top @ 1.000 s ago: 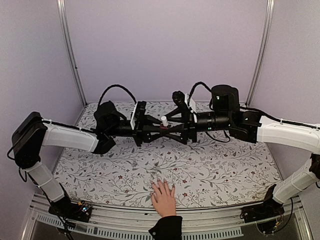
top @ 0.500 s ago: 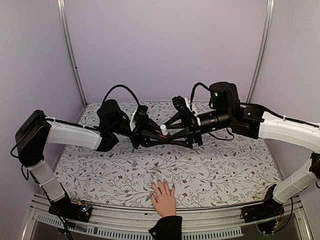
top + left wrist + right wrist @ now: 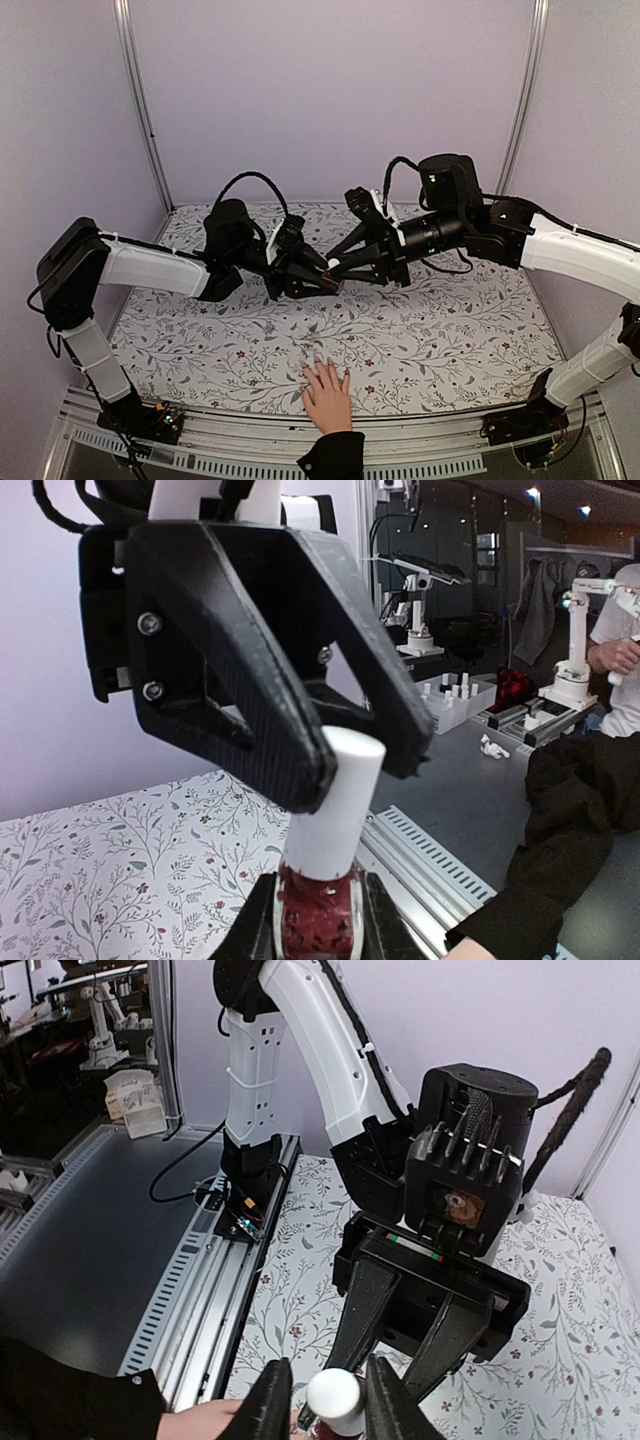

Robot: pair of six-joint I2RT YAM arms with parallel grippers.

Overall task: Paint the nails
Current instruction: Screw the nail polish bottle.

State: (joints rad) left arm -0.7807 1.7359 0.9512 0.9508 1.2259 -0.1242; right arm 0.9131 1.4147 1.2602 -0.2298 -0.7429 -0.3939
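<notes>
Top external view: left gripper [image 3: 318, 935] clamps the dark-red bottle [image 3: 318, 920] above mid-table [image 3: 450, 340]. Right gripper [image 3: 327, 1400] straddles its white cap [image 3: 335, 1396], grip unclear. Nails [image 3: 322, 366] lie at the near edge, pointing toward the bottle.

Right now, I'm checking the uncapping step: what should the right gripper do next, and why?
Probably close fully on the cap, ready to unscrew: the right gripper straddles it, contact unclear, while the left gripper clamps the bottle.
</notes>
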